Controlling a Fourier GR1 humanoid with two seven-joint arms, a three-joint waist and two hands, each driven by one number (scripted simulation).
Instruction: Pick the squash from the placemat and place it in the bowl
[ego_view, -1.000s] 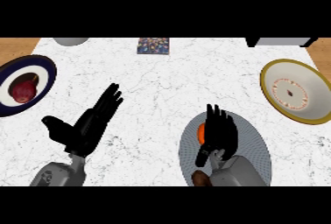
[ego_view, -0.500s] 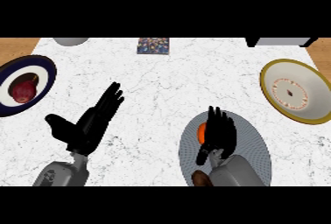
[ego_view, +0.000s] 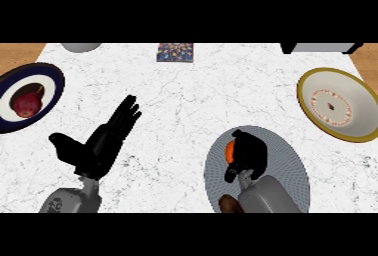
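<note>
A white marbled counter with what looks like wooden flooring beyond its corners.

My worktop looks like smooth white veined marble with wood at its edges; the placemat seems finely woven grey cloth; my hands look matt black.

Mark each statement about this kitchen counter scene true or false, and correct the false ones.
1. The right hand is over the grey placemat. True.
2. The squash already lies in the bowl. False: it is on the placemat, under the right hand.
3. The left hand is open and holds nothing. True.
4. The bowl is at the view's left. False: it is at the right; a dark-rimmed plate is at the left.
5. The plate holds a reddish item. True.
</note>
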